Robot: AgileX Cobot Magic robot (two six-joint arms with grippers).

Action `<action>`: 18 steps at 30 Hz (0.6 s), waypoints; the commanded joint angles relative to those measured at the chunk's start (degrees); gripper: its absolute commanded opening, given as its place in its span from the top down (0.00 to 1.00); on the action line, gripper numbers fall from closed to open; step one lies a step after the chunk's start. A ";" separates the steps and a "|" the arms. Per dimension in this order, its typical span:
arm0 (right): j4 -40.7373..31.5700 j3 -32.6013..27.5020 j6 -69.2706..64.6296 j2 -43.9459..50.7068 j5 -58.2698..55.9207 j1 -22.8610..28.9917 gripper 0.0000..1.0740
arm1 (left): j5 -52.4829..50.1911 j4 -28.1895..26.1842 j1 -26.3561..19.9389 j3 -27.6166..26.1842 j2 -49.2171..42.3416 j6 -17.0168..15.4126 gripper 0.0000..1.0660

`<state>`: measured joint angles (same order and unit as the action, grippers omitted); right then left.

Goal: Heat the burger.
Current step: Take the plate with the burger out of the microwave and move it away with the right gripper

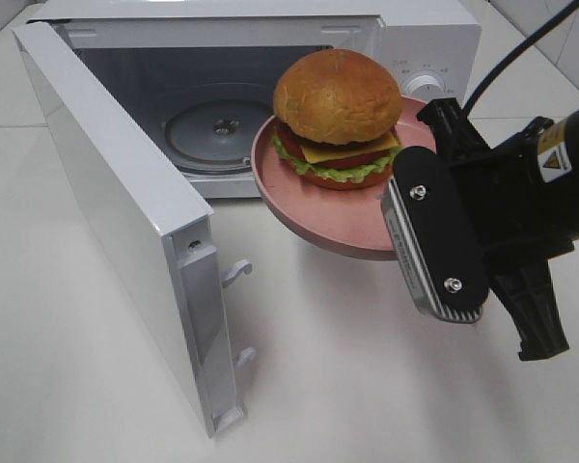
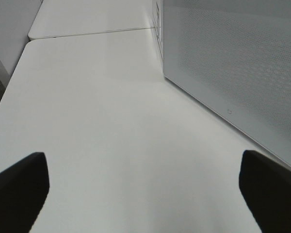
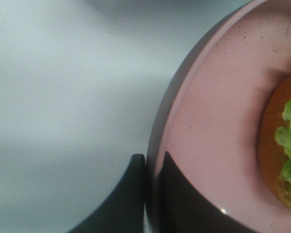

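Before the oven mouth: burger (image 1: 337, 114) rides on the plate (image 1: 318, 217), lifted off the table.
Right gripper (image 3: 146, 194): pinching the plate rim.
Left gripper (image 2: 144, 194): jaws wide, holding nothing, beside the door (image 1: 125, 212).
Tip: keep plate level, slide straight onto the turntable (image 1: 219, 128).

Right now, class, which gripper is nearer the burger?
Right. The right gripper clamps the pink plate's rim beside the burger; the left gripper hangs open outside the microwave door.
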<state>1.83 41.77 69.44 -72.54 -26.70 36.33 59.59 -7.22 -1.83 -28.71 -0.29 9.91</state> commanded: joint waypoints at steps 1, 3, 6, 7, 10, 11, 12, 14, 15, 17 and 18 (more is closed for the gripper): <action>1.89 -0.69 -1.95 2.98 3.27 -0.11 1.00 | -0.29 -0.11 -0.11 0.17 -1.09 -0.17 0.05; 2.46 -1.78 -2.98 4.76 3.04 -0.11 1.00 | -0.29 -0.11 -0.11 0.17 -1.09 -0.17 0.05; 3.90 -3.38 -4.53 7.28 2.64 -0.11 1.00 | -0.29 -0.11 -0.11 0.17 -1.09 -0.17 0.05; 5.04 -4.53 -6.02 8.88 1.78 -0.11 1.00 | -0.29 -0.11 -0.11 0.17 -1.09 -0.17 0.05; 6.25 -6.07 -8.54 11.75 0.97 -0.11 1.00 | -0.29 -0.11 -0.11 0.17 -1.09 -0.17 0.05; 6.25 -6.07 -8.54 11.75 0.97 -0.11 1.00 | -0.29 -0.11 -0.11 0.17 -1.09 -0.17 0.05; 6.70 -6.47 -9.74 12.43 0.52 -0.23 1.00 | -0.29 -0.11 -0.11 0.17 -1.09 -0.17 0.05; 7.96 -7.05 -12.38 13.98 -0.40 -0.29 1.00 | -0.29 -0.11 -0.11 0.17 -1.09 -0.17 0.05; 9.57 -7.45 -14.50 15.41 -1.49 -0.29 1.00 | -0.29 -0.11 -0.11 0.17 -1.09 -0.17 0.05; 10.43 -7.56 -15.58 16.16 -2.23 -0.29 1.00 | -0.29 -0.11 -0.11 0.17 -1.09 -0.17 0.05; 12.03 -8.14 -17.42 17.48 -2.92 -0.29 1.00 | -0.29 -0.11 -0.11 0.17 -1.09 -0.17 0.05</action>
<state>10.43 33.75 54.89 -57.47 -31.51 36.33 59.59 -7.22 -1.83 -28.71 -0.29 9.91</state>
